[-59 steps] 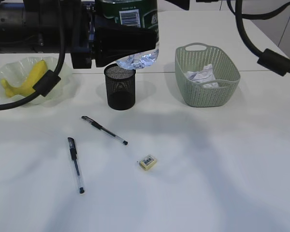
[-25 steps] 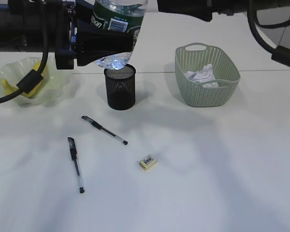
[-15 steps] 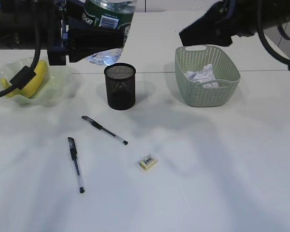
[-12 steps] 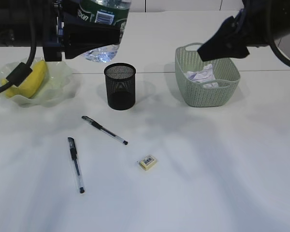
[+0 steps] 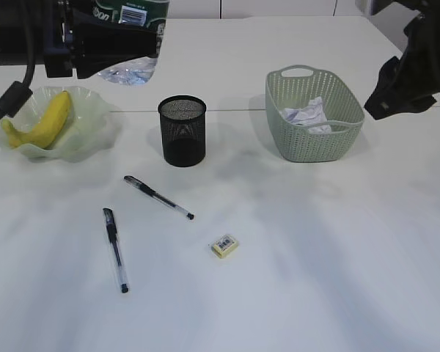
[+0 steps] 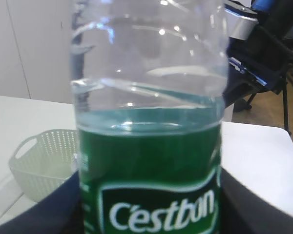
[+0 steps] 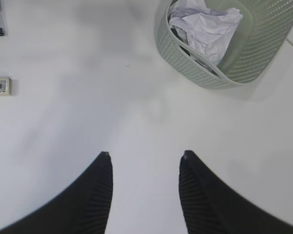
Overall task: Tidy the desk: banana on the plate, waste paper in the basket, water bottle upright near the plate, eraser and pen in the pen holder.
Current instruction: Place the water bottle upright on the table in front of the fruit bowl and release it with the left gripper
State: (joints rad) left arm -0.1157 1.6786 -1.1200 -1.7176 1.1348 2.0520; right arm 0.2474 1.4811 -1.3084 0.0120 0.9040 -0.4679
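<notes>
Two jobs look done: banana (image 5: pixel 44 121) on the plate (image 5: pixel 88 125), waste paper (image 5: pixel 306 115) in the basket (image 5: pixel 319 143). Left end effector (image 5: pixel 114 51) holds the water bottle (image 6: pixel 149 146) aloft; right end effector (image 7: pixel 144 161) gapes empty. Two pens (image 5: pixel 158 197) (image 5: pixel 114 249) and eraser (image 5: pixel 224 246) lie on the surface (image 5: pixel 337 257), outside the pen holder (image 5: pixel 182 132).

A yellow banana (image 5: pixel 42 121) lies in the pale green wavy plate (image 5: pixel 88 132) at the table's left. The water bottle (image 5: pixel 128 18), clear with a green label, is held aloft above and right of the plate. Crumpled waste paper (image 5: pixel 306 116) sits inside the green basket (image 5: pixel 312 143). The black mesh pen holder (image 5: pixel 182 132) stands upright. Two black pens (image 5: pixel 158 197) (image 5: pixel 115 249) and a yellowish eraser (image 5: pixel 224 246) lie flat on the table in front of it
</notes>
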